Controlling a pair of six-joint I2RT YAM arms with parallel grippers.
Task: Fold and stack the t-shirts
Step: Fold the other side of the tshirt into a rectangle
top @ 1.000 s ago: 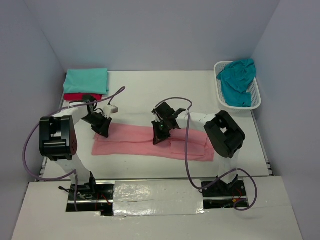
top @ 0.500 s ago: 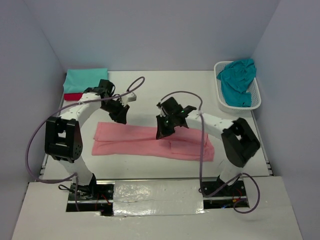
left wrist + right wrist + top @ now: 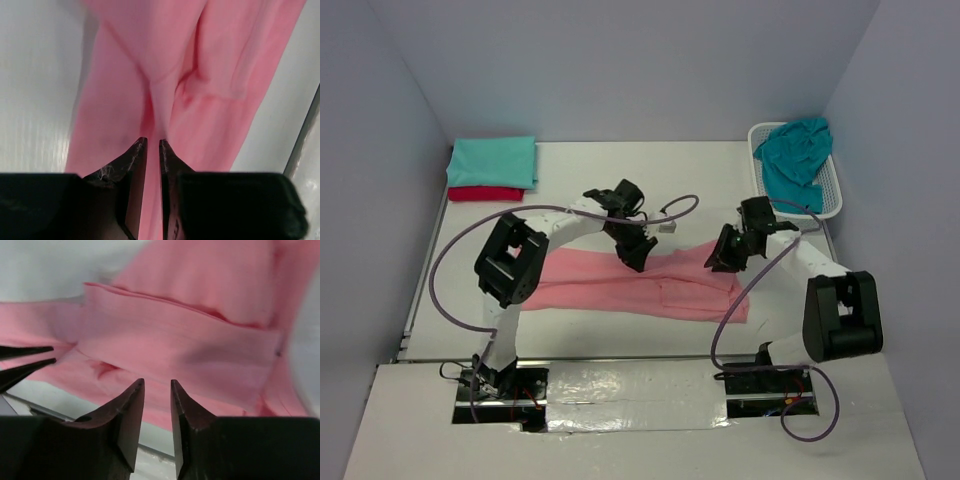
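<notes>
The salmon pink t-shirt (image 3: 610,290) lies as a long folded strip across the middle of the table. It also shows in the left wrist view (image 3: 150,60) and the right wrist view (image 3: 175,330). My left gripper (image 3: 636,262) is at its far edge near the middle. Its jaws (image 3: 152,141) are almost closed, and they pass empty over a ridge of pink cloth. My right gripper (image 3: 717,264) hovers over the strip's right end, jaws (image 3: 157,382) a little apart and empty. The mint-teal shirt (image 3: 492,160) lies folded on the crimson red one (image 3: 485,193) at far left.
A white lattice basket (image 3: 830,205) stands at the far right and holds the crumpled darker teal-blue shirt (image 3: 795,160). Purple cables loop from both arms over the table. The left gripper's fingertips show at the left edge of the right wrist view (image 3: 50,354).
Both grippers have moved right along the pink shirt, the left from its left end to its middle and the right from its middle to its right end. The shirt's far right edge has shifted slightly.
</notes>
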